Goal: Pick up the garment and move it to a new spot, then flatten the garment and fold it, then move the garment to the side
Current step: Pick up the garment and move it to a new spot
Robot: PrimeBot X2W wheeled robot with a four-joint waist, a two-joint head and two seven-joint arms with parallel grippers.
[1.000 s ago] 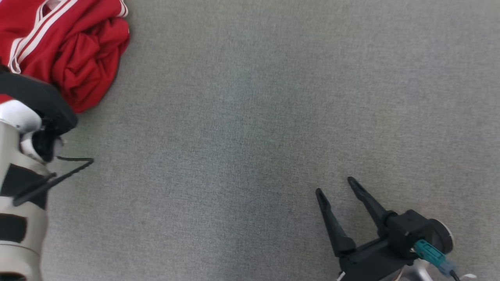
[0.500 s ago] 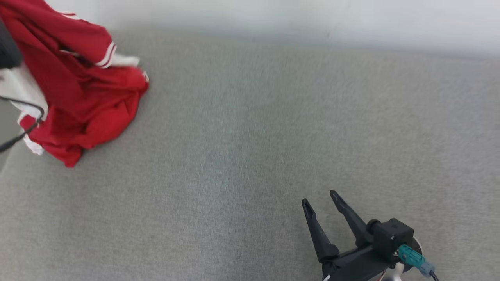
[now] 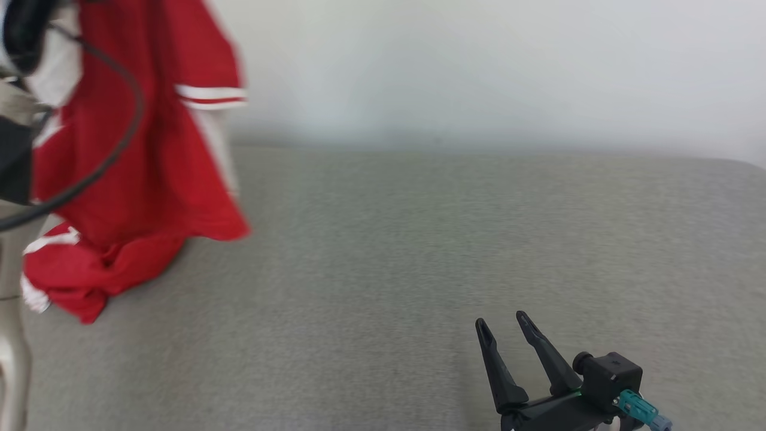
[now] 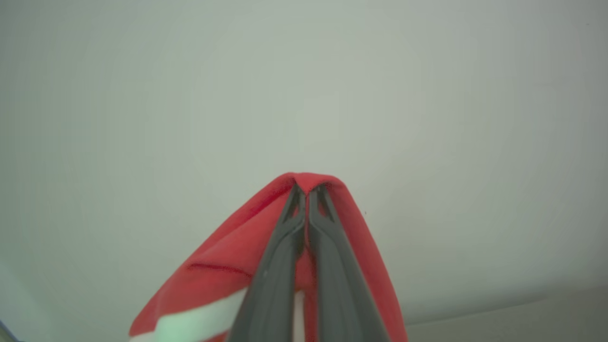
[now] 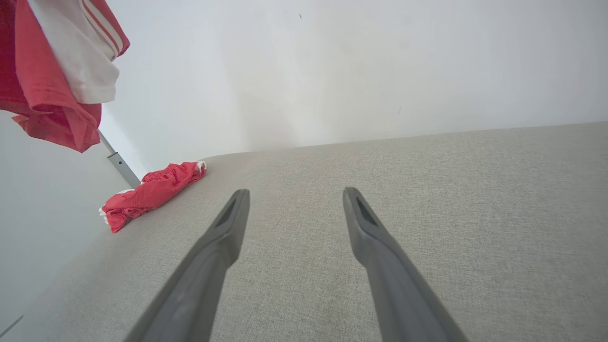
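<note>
While our left gripper (image 4: 308, 189) clenches the garment (image 3: 149, 179), it hangs lengthwise down, well to the left of our released right gripper (image 3: 501, 319).

Lighting: we find it bright, even and diffuse, with faint shadows.
Blur: in the head view we note the garment (image 3: 167, 179) smeared at nine o'clock.
Left wrist view: we see the corners darkening and the fingers (image 4: 278, 270) soft at six o'clock.

Far L: red-and-white cloth garment (image 3: 137, 179) hangs, lower end above grey fabric surface (image 3: 383, 269); black right gripper (image 3: 501, 319) front R, well apart; white wall (image 3: 479, 72) behind.
</note>
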